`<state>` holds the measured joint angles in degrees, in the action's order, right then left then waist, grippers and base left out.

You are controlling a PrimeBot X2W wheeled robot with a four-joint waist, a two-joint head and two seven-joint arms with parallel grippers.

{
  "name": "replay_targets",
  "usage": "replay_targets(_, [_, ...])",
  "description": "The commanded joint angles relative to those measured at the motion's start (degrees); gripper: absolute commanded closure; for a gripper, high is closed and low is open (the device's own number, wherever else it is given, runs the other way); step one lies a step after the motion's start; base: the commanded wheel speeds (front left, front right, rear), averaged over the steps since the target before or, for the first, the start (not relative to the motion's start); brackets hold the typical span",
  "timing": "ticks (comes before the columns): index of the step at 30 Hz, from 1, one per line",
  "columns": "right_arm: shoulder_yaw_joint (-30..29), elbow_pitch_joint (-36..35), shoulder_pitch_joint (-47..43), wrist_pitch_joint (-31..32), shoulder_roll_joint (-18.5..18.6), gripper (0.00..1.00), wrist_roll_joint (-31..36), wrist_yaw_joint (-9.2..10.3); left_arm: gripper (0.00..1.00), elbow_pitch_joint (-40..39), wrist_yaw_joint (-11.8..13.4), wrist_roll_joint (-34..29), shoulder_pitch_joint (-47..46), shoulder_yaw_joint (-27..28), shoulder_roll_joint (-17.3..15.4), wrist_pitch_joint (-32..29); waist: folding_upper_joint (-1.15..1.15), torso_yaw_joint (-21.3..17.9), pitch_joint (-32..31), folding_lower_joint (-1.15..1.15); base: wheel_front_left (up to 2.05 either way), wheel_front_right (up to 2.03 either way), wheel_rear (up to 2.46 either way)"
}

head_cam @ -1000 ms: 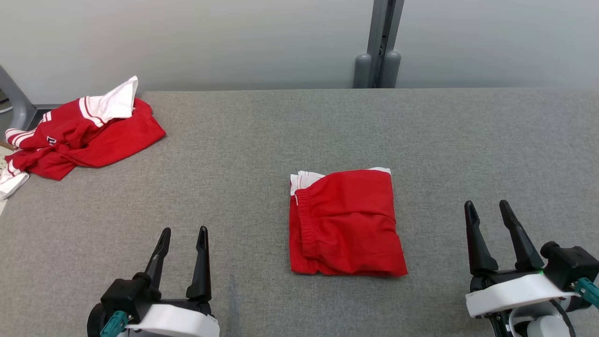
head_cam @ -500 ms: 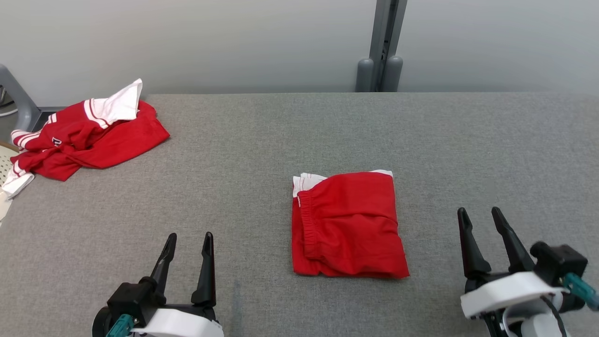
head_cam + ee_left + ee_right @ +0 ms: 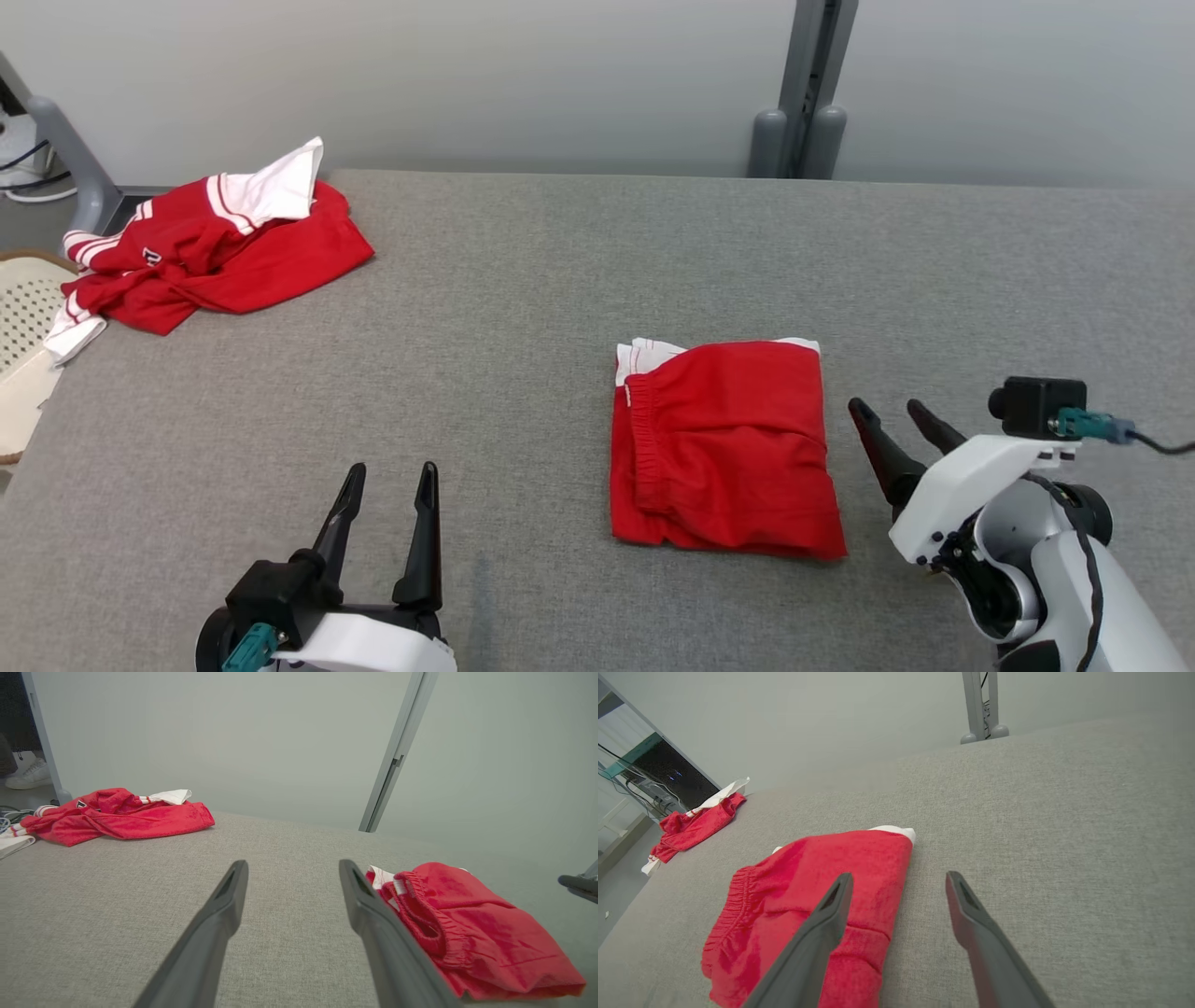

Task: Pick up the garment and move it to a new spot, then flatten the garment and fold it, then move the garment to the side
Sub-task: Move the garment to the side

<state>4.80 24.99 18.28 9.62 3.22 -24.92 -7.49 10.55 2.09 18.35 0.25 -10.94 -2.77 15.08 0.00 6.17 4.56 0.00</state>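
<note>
Right gripper [image 3: 883,405]: fingers spread wide, holding nothing, tips just beside right edge of folded red shorts [image 3: 724,448].
Left gripper [image 3: 393,467]: fingers likewise parted, empty, shorts well off to its right.
Shorts lie on grey table [image 3: 560,261].
Crumpled red-and-white garment [image 3: 219,247] far ahead-left of left gripper.

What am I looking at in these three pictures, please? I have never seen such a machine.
This is a wheeled robot with two arms; each ends in a pincer with two dark fingers. One picture comes from a head camera looking down at a grey table: the left pincer is at the lower left, the right pincer at the lower right. The other two come from a camera on each wrist, looking along that pincer's fingers. On the table lie folded red shorts in the middle and a crumpled red and white garment at its far left corner. Both pincers are open and empty.
</note>
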Motion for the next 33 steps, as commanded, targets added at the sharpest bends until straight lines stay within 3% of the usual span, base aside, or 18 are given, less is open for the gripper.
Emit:
replay_targets(1, [0.72, 0.54, 0.76, 1.74, 1.1, 0.0, -1.1, -0.01, 0.0, 0.03, 0.1, 0.42, -0.93, 0.05, -0.22, 0.12, 0.0, 0.48, 0.2, 0.0, 0.0, 0.0, 0.0])
replay_targets(7, [3.79, 4.63, 3.1, 9.39, 3.7, 0.0, -3.65, -0.02, 0.0, -0.2, 0.2, 0.43, -1.64, -0.32, -0.23, 0.12, 0.0, 2.26, 1.44, 0.0, 0.0, 0.0, 0.0])
replay_targets(20, [8.08, 10.47, 8.3, 16.29, 5.97, 0.0, -9.16, -0.01, 0.0, -0.38, 0.4, 0.49, -3.05, -0.94, -0.22, 0.12, 0.0, 5.02, 4.23, 0.0, 0.0, 0.0, 0.0])
replay_targets(21, [8.46, 10.7, 8.57, 16.56, 6.03, 0.54, -9.52, -0.01, 0.0, -0.47, 0.41, 0.52, -3.14, -0.94, -0.23, 0.12, 0.0, 5.1, 4.38, 0.0, 0.0, 0.0, 0.0])
replay_targets(24, [9.77, 11.09, 9.42, 16.56, 6.34, 0.73, -10.01, -0.01, 0.0, -0.79, 0.52, 0.51, -3.23, -0.85, -0.22, 0.11, 0.0, 5.12, 4.87, 0.0, 0.0, 0.0, 0.0])
replay_targets(25, [10.12, 11.09, 9.74, 16.37, 6.48, 1.0, -10.18, -0.02, 0.0, -0.96, 0.6, 0.48, -3.21, -0.74, -0.22, 0.11, 0.0, 5.01, 5.06, 0.0, 0.0, 0.0, 0.0])
replay_targets(33, [11.69, 11.29, 13.19, 12.08, 9.91, 1.0, -7.95, -0.01, 0.0, -1.97, 0.07, -0.58, -3.81, -0.62, -0.22, 0.11, 0.0, 1.36, 7.36, 0.0, 0.0, 0.0, 0.0])
